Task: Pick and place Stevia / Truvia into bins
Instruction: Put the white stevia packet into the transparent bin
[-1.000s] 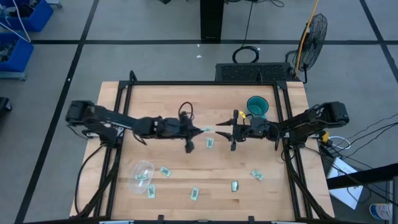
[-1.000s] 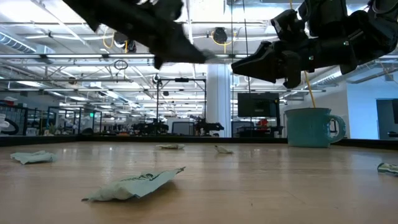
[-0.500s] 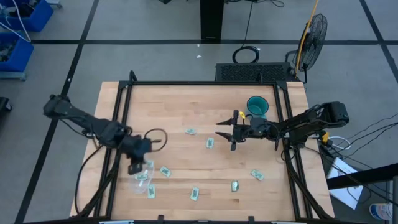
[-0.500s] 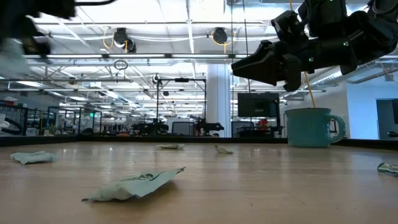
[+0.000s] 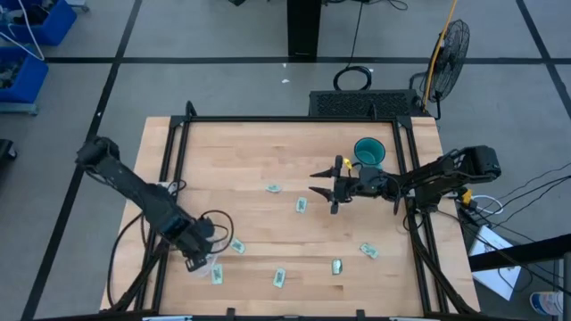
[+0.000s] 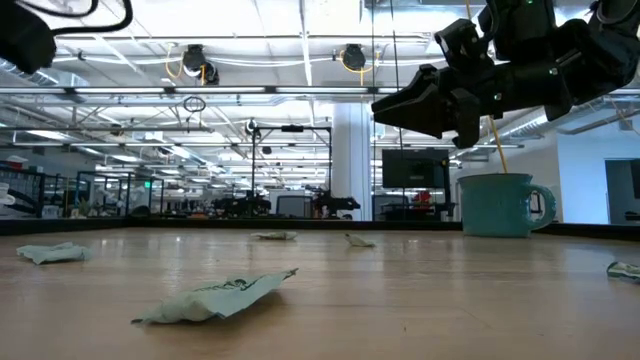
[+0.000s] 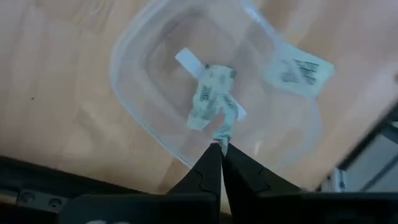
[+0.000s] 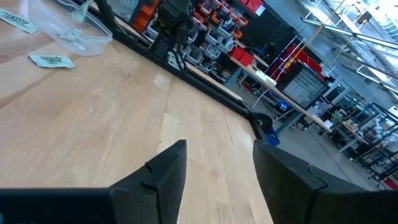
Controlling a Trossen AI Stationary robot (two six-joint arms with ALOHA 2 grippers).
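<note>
A teal cup [image 5: 369, 152] stands far right on the wooden bench [image 5: 268, 160]; a floor fan [image 5: 451, 45] stands beyond it.

Wooden table [image 5: 268, 160], scattered sachets [image 5: 301, 205], teal cup [image 5: 368, 152], clear tub [image 7: 143, 74] near one corner

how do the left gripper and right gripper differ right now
The left gripper is shut, pinching a sachet over the clear tub at the table's front left. The right gripper is open and empty.

The left gripper points down at the tub; the right gripper reaches level above mid-table, near the teal cup.

Both are dark two-finger grippers.
</note>
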